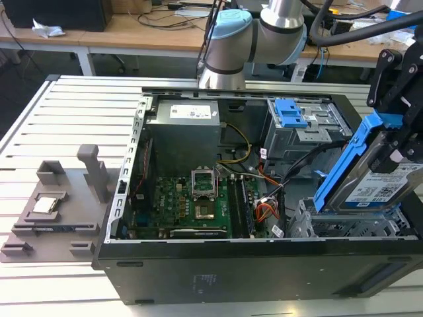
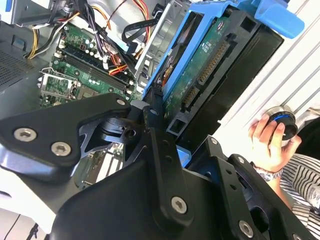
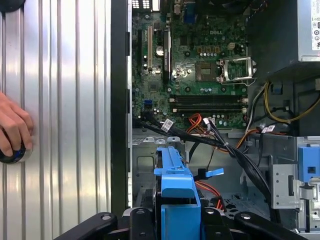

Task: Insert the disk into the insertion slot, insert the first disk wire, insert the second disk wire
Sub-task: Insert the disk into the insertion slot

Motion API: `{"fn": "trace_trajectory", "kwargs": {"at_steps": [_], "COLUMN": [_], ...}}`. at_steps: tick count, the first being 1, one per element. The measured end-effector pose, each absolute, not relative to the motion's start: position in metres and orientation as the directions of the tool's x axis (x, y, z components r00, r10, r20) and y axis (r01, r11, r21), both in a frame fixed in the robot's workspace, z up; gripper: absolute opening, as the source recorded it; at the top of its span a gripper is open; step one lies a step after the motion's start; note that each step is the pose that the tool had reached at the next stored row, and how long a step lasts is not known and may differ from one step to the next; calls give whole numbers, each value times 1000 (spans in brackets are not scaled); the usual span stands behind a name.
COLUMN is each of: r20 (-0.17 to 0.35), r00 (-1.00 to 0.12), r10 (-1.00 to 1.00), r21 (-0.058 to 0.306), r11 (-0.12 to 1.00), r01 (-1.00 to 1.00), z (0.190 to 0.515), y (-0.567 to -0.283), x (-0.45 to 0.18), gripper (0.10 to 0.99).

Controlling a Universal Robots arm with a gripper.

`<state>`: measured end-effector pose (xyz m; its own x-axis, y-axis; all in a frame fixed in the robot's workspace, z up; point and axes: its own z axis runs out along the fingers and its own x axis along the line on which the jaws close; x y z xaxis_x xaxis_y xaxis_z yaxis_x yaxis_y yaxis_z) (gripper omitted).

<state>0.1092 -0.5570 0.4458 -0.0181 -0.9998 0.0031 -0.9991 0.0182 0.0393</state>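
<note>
My gripper (image 1: 388, 153) is shut on the disk (image 1: 377, 181), a silver drive with a white label in a bright blue carrier. The disk hangs tilted at the exterior view's right. It is just above the insertion slot (image 1: 334, 228), a perforated grey cage in the near right corner of the open computer case. In the second wrist view the disk (image 2: 200, 70) shows its green circuit side, between the black fingers (image 2: 156, 120). In the first wrist view the blue carrier (image 3: 176, 197) sits over the grey cage (image 3: 142, 160). Loose orange and black wires (image 1: 266, 210) lie beside the cage.
A larger grey bay with a blue latch (image 1: 291, 113) stands behind the cage. The motherboard (image 1: 195, 205) and power supply (image 1: 185, 129) take up the case's left part. A grey fixture (image 1: 56, 208) lies on the slatted table. A person's hand (image 2: 270, 135) rests on a knob beside the case.
</note>
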Motion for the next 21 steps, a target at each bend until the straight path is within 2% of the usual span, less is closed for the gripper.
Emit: {"fn": "trace_trajectory", "kwargs": {"at_steps": [21], "r20": [3], "r00": [-18], "r10": [-1000], "r21": [39], "r11": [18], "r01": [-999], "z": [419], "y": [-546], "x": [107], "gripper": [361]}}
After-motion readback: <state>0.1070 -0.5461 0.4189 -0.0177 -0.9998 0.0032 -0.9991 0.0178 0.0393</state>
